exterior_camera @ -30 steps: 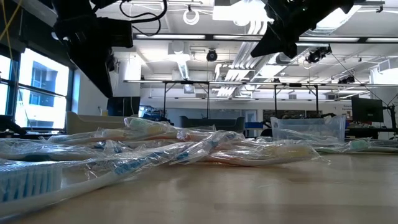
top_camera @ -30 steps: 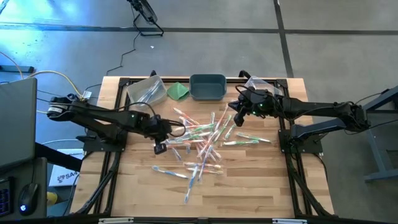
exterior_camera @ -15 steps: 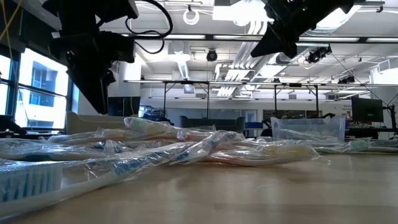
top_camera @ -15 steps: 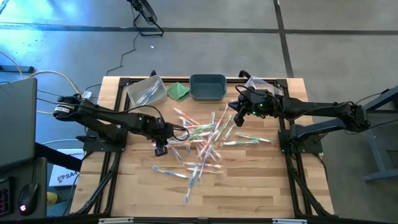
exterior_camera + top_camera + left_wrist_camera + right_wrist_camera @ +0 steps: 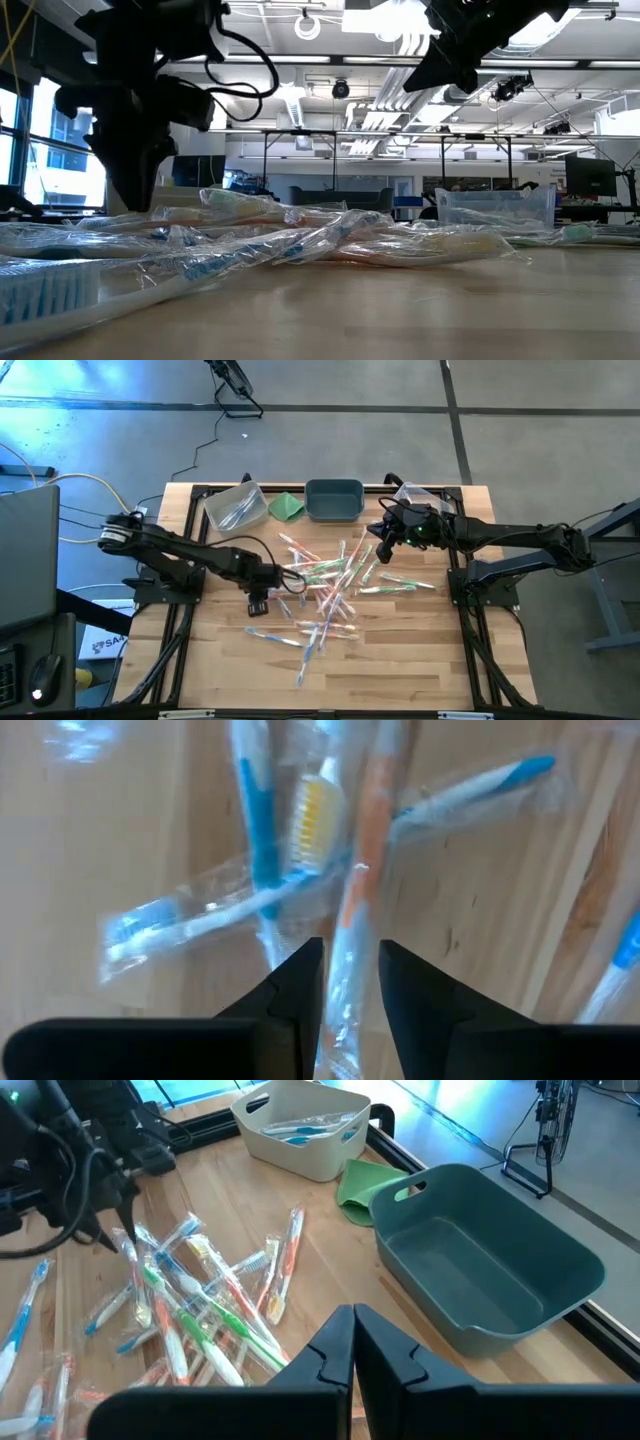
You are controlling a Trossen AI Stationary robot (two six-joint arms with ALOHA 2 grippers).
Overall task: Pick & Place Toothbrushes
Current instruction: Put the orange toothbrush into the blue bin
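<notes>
Where left pincer [image 5: 350, 982] straddles wrapped toothbrushes [image 5: 325, 585], no writing reads.

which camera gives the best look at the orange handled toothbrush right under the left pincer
The left wrist view: the orange-handled toothbrush fills the frame, running between the open fingers of the left pincer. From the high view it is lost in the scattered pile beside that pincer. The low and right wrist views don't single it out.

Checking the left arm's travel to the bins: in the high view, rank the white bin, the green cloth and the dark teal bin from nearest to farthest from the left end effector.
From the left end effector, low over the pile's left edge:
1. White bin, back left, holding a few toothbrushes.
2. Green cloth, between the two bins.
3. Dark teal bin, back centre.
</notes>
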